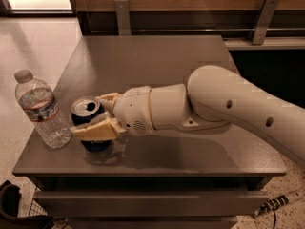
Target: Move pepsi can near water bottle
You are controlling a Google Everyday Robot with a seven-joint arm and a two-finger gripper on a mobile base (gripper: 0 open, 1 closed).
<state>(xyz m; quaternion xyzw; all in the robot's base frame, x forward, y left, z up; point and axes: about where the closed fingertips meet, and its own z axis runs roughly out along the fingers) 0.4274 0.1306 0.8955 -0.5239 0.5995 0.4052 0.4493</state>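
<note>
**A:** Where is your pepsi can (86, 108)?

**B:** Upright by the front left corner of the table (157, 56). The gripper (88, 116) reaches in from the right, its jaws opening around the can (one finger in front, one behind).

**A:** And the water bottle (40, 111)?

**B:** Just beside the can on its left, also upright, with a narrow gap between them. I'd judge you have already set it down and are letting go.

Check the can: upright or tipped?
Upright: the can shows its silver top facing up. The claw is letting go of its sides, beside the bottle.
</note>
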